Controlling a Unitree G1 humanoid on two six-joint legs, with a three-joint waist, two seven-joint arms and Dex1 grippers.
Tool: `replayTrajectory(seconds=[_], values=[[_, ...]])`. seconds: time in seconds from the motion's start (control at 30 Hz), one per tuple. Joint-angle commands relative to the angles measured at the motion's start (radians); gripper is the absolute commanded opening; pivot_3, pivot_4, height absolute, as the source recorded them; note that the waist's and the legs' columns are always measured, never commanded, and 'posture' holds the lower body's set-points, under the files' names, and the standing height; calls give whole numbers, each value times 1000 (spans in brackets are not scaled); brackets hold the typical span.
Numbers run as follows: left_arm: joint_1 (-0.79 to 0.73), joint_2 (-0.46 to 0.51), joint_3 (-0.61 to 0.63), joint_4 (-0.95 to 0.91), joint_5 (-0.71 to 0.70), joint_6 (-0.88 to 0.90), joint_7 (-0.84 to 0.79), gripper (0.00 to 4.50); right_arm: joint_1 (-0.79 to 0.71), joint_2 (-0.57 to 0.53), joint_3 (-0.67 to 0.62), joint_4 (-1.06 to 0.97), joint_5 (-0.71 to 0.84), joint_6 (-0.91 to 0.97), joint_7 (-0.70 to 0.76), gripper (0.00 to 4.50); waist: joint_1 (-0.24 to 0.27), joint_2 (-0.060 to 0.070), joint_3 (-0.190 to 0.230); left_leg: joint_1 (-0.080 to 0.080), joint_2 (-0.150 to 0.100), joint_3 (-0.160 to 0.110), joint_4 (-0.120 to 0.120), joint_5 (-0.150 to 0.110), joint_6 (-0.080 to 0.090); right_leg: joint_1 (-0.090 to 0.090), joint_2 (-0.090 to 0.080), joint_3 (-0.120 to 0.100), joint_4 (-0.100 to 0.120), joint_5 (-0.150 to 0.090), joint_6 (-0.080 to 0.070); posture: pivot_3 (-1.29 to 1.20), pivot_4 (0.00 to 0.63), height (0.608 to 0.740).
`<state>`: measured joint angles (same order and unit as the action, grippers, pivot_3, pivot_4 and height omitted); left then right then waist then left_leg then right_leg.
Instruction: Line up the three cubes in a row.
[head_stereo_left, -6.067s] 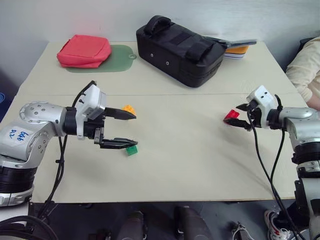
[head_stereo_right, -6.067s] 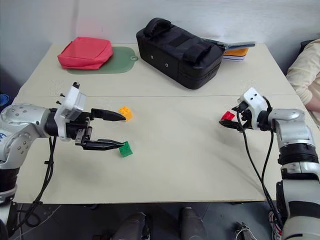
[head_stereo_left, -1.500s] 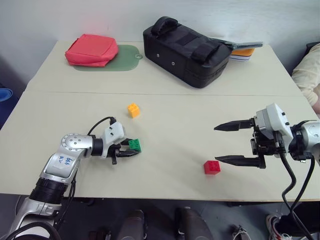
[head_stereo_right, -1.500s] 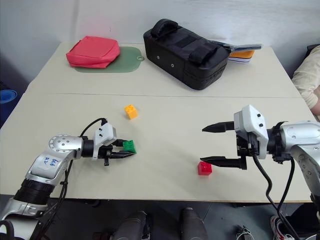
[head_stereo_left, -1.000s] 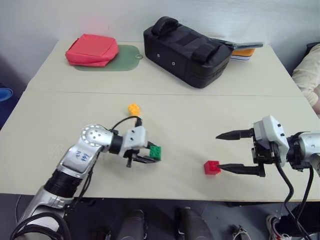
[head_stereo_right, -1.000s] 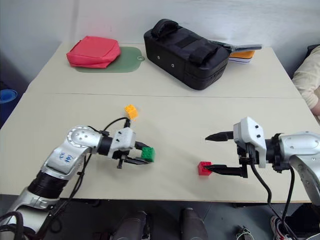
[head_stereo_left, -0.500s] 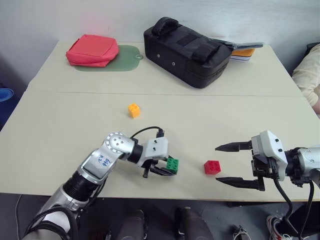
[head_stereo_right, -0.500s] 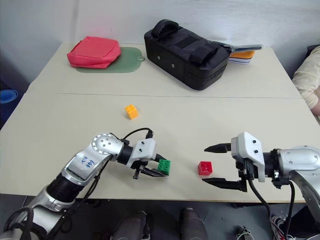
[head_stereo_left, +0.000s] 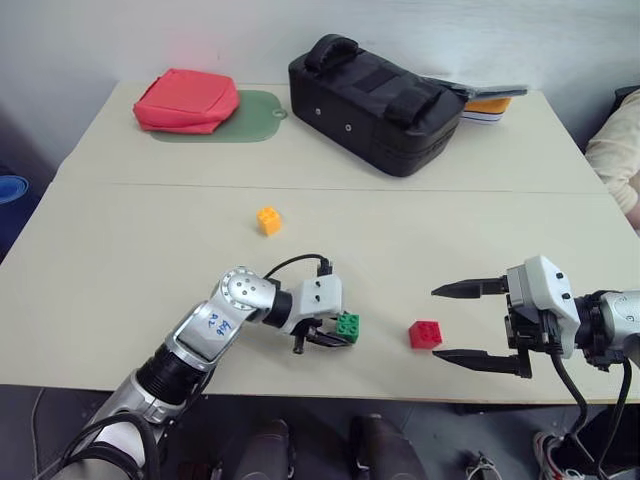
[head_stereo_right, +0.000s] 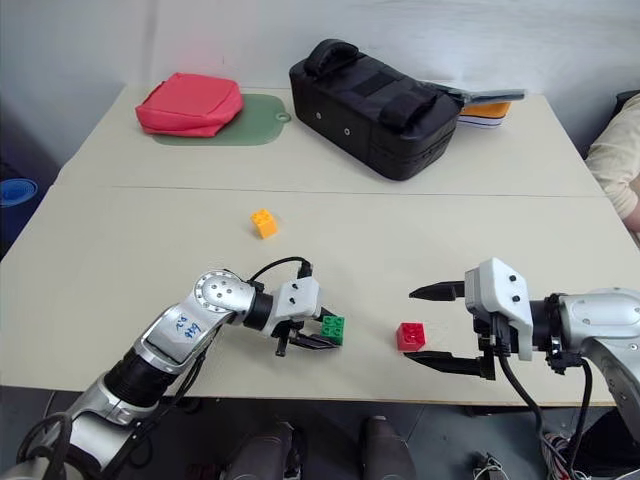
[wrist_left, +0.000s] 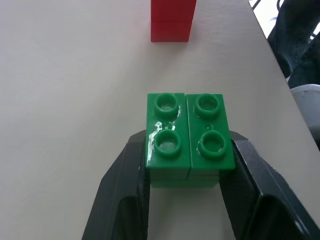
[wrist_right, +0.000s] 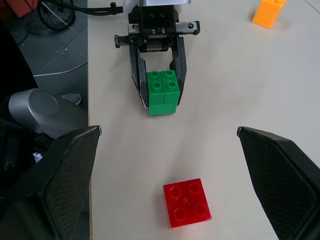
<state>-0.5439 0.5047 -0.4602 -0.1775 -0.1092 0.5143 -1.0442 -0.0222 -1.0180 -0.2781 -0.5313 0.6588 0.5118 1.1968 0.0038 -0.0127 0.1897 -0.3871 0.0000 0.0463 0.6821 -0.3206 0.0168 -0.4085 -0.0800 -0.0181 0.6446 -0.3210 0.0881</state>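
My left gripper (head_stereo_left: 337, 332) is shut on the green cube (head_stereo_left: 348, 324), which sits low at the table surface near the front edge; the wrist view shows its fingers (wrist_left: 131, 165) clamping the green cube (wrist_left: 188, 138) on both sides. The red cube (head_stereo_left: 425, 334) lies on the table a short way to the right of it, also seen as the red cube (wrist_right: 188, 202). My right gripper (head_stereo_left: 448, 324) stands open just right of the red cube, with nothing between its fingers. The orange-yellow cube (head_stereo_left: 267, 219) rests alone farther back, left of centre.
A large black bag (head_stereo_left: 377, 88) stands at the back centre, with a red pouch (head_stereo_left: 185, 100) on a green mat (head_stereo_left: 235, 112) at the back left. A person's sleeve (head_stereo_left: 618, 150) shows at the right edge. The table's front edge (head_stereo_left: 330, 394) runs close below both grippers.
My left gripper carried the green cube rightward along the front of the table, toward the red cube, and has nearly stopped. The right gripper stayed open beside the red cube.
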Motion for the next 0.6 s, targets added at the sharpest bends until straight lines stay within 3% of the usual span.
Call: replayTrajectory(seconds=[0.03,0.13,0.47,0.6], values=[[5,1,-2,-18,-1,-8,-6,1504,1,-9,-9,-29,13,2,-2,4500,1,0,0,0,0,0,0,0,0,0,0,0,0,0,0,0,150,740],[18,5,-5,-28,-3,5,-6,1504,4,-9,-13,-26,11,1,-4,4500,1,0,0,0,0,0,0,0,0,0,0,0,0,0,0,0,150,740],[11,11,53,-61,-60,85,-16,4494,-9,-7,3,-12,1,-12,-3,4500,2,0,0,0,0,0,0,0,0,0,0,0,0,0,0,0,150,740],[19,59,137,-118,-129,156,-29,4494,-22,-10,7,0,-2,-14,2,4500,0,0,0,0,0,0,0,0,0,0,0,0,0,0,0,0,150,740]])
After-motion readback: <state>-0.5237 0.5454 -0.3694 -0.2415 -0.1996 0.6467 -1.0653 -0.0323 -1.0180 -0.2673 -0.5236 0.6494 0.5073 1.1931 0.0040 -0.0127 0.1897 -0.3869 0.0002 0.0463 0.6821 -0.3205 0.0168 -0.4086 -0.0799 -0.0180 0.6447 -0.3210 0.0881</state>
